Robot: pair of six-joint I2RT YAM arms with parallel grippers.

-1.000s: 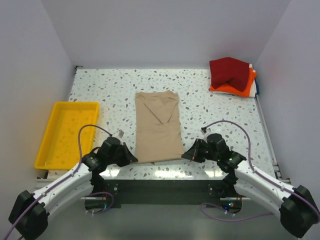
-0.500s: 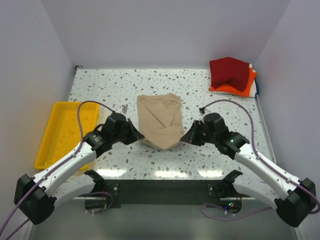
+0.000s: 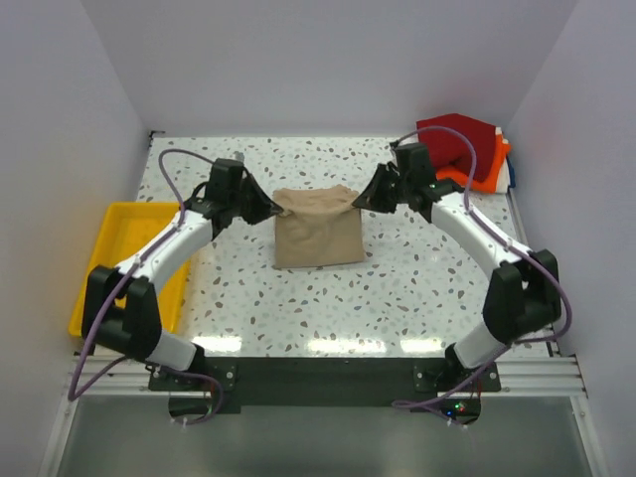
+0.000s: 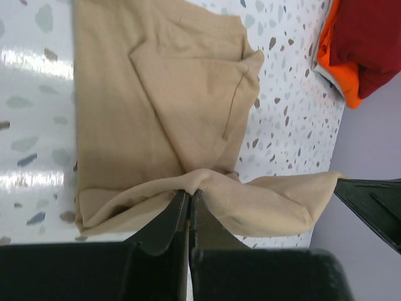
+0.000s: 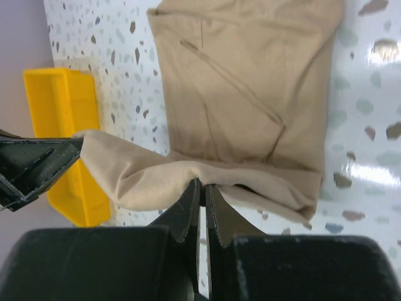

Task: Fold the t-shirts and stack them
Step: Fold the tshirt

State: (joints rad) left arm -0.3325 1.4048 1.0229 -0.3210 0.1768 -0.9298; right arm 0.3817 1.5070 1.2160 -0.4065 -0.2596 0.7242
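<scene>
Pale walls (image 3: 328,60) enclose the speckled table (image 3: 427,288) on three sides. Both arms reach far across it, elbows bowed outward and wrists turned in toward each other. The tan t-shirt (image 3: 316,234) lies mid-table, doubled over, with its near edge raised and stretched between the two grippers. The yellow tray (image 3: 89,283) sits at the left edge, partly under the left arm. The dark red t-shirt (image 3: 482,139) rests on the orange t-shirt (image 3: 495,164) in the far right corner, well apart from the tan one. Left gripper (image 3: 270,211): jaws pinched tight on the tan cloth. Right gripper (image 3: 370,199): likewise clamped on the opposite corner
</scene>
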